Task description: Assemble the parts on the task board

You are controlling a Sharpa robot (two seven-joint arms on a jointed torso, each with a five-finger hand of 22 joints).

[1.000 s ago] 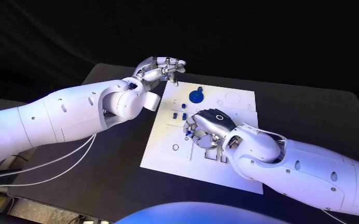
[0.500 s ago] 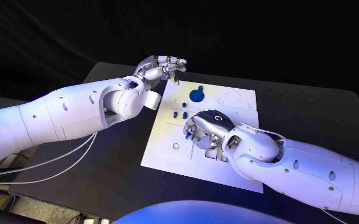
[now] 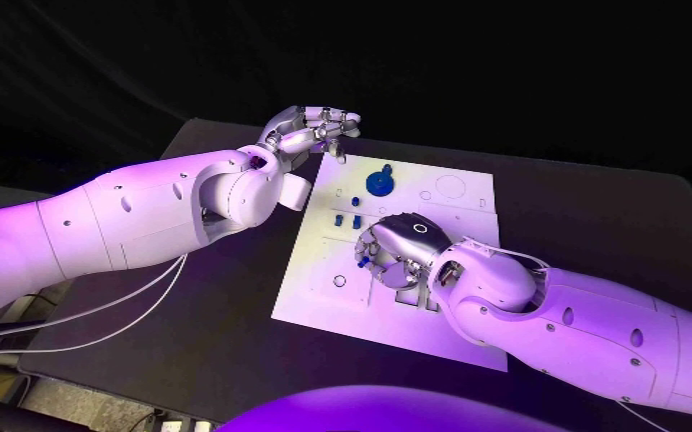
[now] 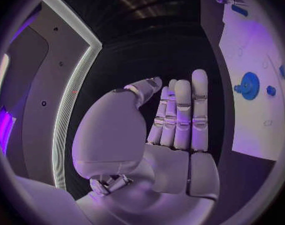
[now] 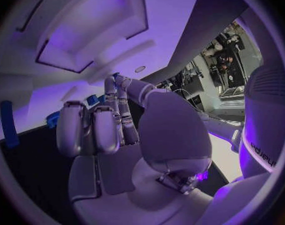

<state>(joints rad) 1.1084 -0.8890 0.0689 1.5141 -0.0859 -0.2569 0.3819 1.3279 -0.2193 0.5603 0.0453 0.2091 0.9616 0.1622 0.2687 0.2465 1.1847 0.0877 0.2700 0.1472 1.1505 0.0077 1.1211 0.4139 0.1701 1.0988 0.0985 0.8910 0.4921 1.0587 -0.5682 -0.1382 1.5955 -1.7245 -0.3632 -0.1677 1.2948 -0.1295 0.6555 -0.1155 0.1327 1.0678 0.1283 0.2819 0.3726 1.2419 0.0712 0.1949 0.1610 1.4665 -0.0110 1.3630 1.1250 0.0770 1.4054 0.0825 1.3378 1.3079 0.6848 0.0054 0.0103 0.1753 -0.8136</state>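
1. The white board (image 3: pixel 325 297) lies flat in the middle of the black desk (image 3: pixel 173 332). A round blue disc (image 3: pixel 378 184) sits near its far edge; three small blue pegs (image 3: pixel 348 220) stand just nearer you.
2. Your right hand (image 3: pixel 392 252) is palm-down low over the board's middle, fingers curled under. A bit of blue shows at its fingertips, but you cannot tell whether it is pinching that piece or only covering it.
3. Your left hand (image 3: pixel 307 132) hangs over the board's far left corner, fingers straight and pressed side by side in the wrist view, nothing in them.
4. Handling, as a judgement: the parts look like small rigid plastic, light and smooth. Expect them to slip or tip under a loose touch.
5. Take a peg by its sides between thumb and fingertip, kept upright. Take the disc by its rim or raised centre, not flat from above.
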